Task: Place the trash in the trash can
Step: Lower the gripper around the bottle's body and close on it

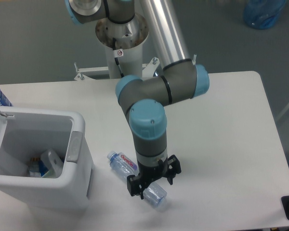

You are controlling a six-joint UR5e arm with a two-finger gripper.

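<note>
Clear crinkled bottle (135,177), red-white label, lying flat on table (221,144). Arm vertical above it; gripper (153,185) fingers still well above bottle, seemingly spread, no contact.

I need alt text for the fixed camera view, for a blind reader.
A robot gripper reaches down over a clear plastic bottle lying on a white table. Left of it stands an open white trash can with some items inside.
</note>
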